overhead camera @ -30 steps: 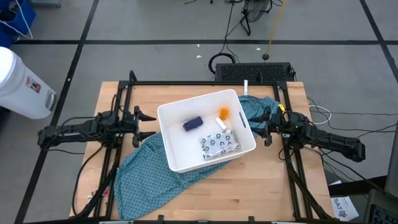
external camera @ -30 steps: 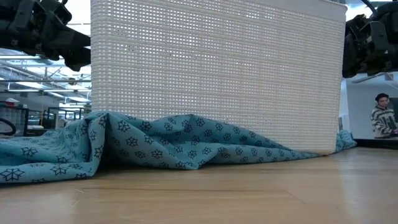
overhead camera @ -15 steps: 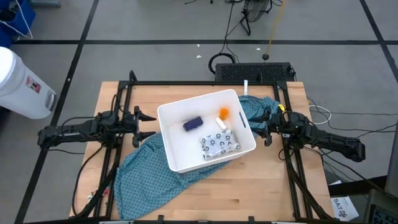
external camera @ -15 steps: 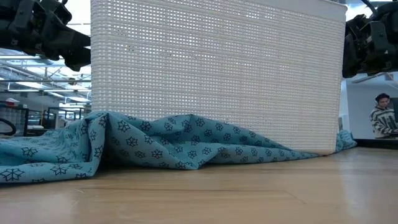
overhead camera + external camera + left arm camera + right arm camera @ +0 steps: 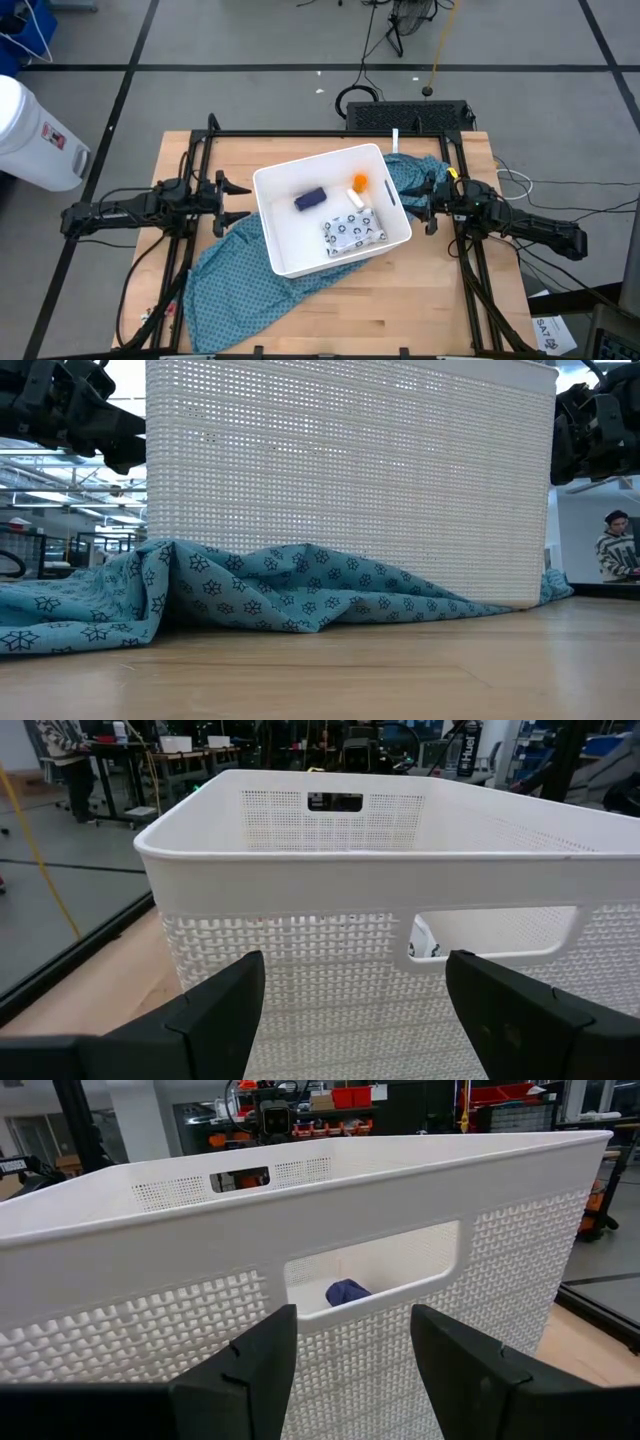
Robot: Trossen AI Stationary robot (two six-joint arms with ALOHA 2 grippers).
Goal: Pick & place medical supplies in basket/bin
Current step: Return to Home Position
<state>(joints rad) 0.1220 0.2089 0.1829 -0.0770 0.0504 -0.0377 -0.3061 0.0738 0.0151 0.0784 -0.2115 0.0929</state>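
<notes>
The white tub (image 5: 285, 254) stands mid-table, its base on a teal patterned cloth (image 5: 232, 290). Inside it lie the white packet with dark blue print, the dark blue object (image 5: 310, 198), the orange bottle (image 5: 359, 181) and the tiny white tube (image 5: 355, 198). My left gripper (image 5: 238, 201) is open, just left of the tub's short wall (image 5: 300, 950), touching nothing. My right gripper (image 5: 421, 207) is open beside the opposite wall and its slot handle (image 5: 380, 1270), through which the blue object (image 5: 347, 1292) shows.
A white cylindrical container with a red label (image 5: 35, 125) stands on the floor off the table's left side. The cloth (image 5: 250, 595) bunches along the tub's near side and spreads toward the near-left corner. Bare wood (image 5: 430, 300) lies near right. A person (image 5: 612, 550) sits far behind.
</notes>
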